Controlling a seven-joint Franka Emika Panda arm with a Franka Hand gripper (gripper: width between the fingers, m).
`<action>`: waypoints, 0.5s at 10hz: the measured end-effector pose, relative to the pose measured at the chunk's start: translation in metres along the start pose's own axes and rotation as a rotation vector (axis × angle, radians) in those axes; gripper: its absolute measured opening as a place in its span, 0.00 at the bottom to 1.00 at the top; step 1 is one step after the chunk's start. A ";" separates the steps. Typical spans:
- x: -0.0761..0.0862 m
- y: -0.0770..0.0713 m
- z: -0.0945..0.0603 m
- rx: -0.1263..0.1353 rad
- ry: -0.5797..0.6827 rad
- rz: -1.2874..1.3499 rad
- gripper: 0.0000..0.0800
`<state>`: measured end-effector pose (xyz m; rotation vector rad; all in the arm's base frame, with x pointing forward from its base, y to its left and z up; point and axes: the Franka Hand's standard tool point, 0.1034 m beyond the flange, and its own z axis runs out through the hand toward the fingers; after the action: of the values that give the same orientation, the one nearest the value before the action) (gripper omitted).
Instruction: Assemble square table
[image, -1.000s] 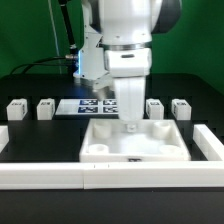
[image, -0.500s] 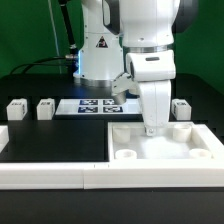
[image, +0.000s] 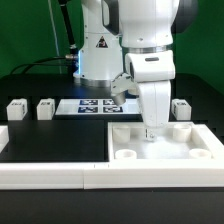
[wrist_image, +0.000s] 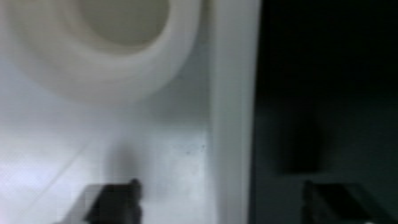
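- We see the exterior view from the front of the black table (image: 50, 140), slightly above it. It faces the white robot arm (image: 150, 60), which fills the upper right of the frame.
- This view stands far enough back to show the long low white border wall (image: 50, 172) across the lower frame. It also takes in the whole white plastic square slab (image: 165, 148) at lower right.
- The wrist view looks down past the two dark fingertips (wrist_image: 114, 200) of the gripper (wrist_image: 226, 203). It is very near and blurred.
- Both views share the slab's surface; the wrist view also shows one round white socket (wrist_image: 107, 30).
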<state>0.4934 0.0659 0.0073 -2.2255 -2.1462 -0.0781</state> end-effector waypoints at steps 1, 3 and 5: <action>0.000 0.000 0.000 0.000 0.000 0.000 0.68; 0.000 0.000 0.000 0.000 0.000 0.001 0.80; -0.001 0.000 0.000 0.000 0.000 0.001 0.81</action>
<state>0.4935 0.0653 0.0073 -2.2267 -2.1451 -0.0778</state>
